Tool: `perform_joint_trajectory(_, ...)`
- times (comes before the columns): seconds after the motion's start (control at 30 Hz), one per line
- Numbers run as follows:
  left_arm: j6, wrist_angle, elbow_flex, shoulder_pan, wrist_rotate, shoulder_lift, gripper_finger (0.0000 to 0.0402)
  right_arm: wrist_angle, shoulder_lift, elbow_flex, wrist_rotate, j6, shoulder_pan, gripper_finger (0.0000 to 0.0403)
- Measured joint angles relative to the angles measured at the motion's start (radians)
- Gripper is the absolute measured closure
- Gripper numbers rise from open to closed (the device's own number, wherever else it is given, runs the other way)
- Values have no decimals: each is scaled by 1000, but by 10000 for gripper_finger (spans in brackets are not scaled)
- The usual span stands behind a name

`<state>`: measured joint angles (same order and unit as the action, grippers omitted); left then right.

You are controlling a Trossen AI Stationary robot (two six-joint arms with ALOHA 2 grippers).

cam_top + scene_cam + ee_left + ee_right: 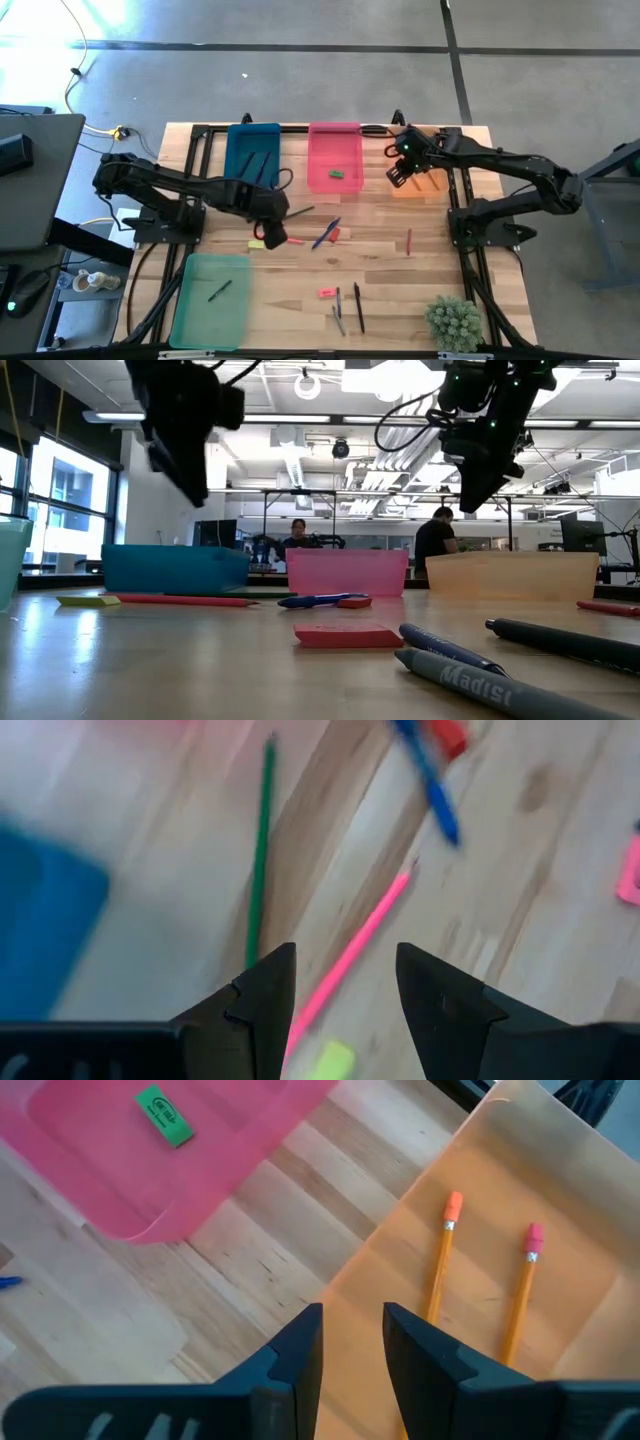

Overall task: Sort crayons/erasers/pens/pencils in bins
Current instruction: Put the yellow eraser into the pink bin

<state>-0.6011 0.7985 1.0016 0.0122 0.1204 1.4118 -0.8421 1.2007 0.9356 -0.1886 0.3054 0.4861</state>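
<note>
The left gripper (345, 1010) is hovering with fingers apart over the pink pencil (352, 950); the right gripper (353, 1350), fingers slightly parted and empty, is hanging over the orange bin (560, 1180).

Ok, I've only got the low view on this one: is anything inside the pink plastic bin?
Observer: Yes, one flat green rectangular eraser lies in the pink plastic bin.
Operator: And the orange one?
Observer: Two long thin orange pencils lie side by side in the orange plastic bin.
Operator: Is the right pincer carrying anything?
Observer: No. The right pincer is open and empty, over that bin's rim.
</note>
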Motion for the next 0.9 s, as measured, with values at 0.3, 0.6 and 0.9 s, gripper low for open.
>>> perform_joint_trajectory(0.3, -258, 76, -12, -30, -122, 135, 241, 6, 0, 0, 1, -45, 7, 304)
perform_joint_trajectory(0.6, -218, 74, -11, -76, -139, 250, 241, 17, 0, 0, 0, -45, 7, 304)
perform_joint_trajectory(0.9, -116, 130, -11, -89, -133, 252, 241, 17, 0, 0, 1, -44, 7, 304)
